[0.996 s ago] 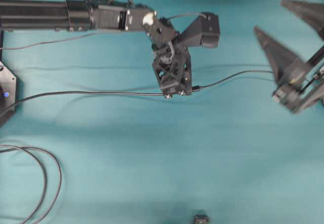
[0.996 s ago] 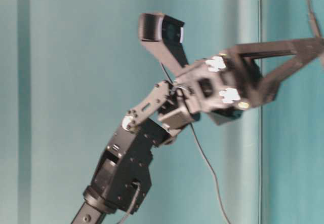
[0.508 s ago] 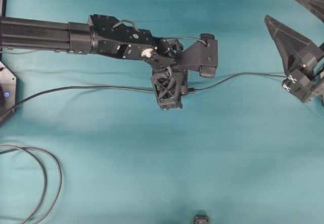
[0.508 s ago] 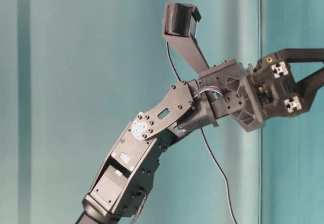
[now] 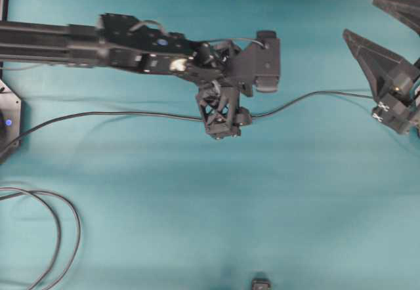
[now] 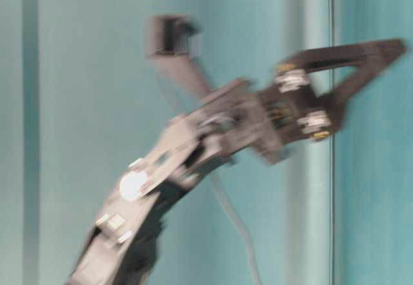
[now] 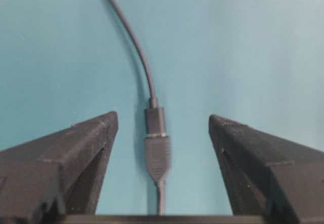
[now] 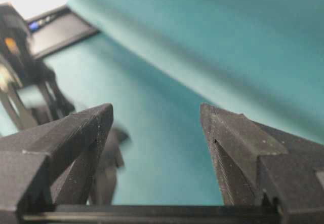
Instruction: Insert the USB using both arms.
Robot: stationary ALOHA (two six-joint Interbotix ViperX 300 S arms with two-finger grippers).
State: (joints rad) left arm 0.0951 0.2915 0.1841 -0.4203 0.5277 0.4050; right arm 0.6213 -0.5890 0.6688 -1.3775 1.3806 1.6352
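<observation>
In the left wrist view the USB plug sits pushed into the rounded dark socket end, with only a thin silvery line showing at the joint. The joined pair lies on the teal cloth between the fingers of my left gripper, which is open and touches neither part. From overhead, the left wrist covers the joint, and the thin cable runs out to both sides. My right gripper is at the far right, away from the cable end. It is open and holds nothing.
A looped grey cable lies at the bottom left. A small dark block sits at the bottom edge. A black device with a blue light is at the left edge. The table-level view is blurred by motion.
My left gripper has opened and let go of the joined connector. Its wrist has turned a little. The right gripper has drawn back towards the right edge.
</observation>
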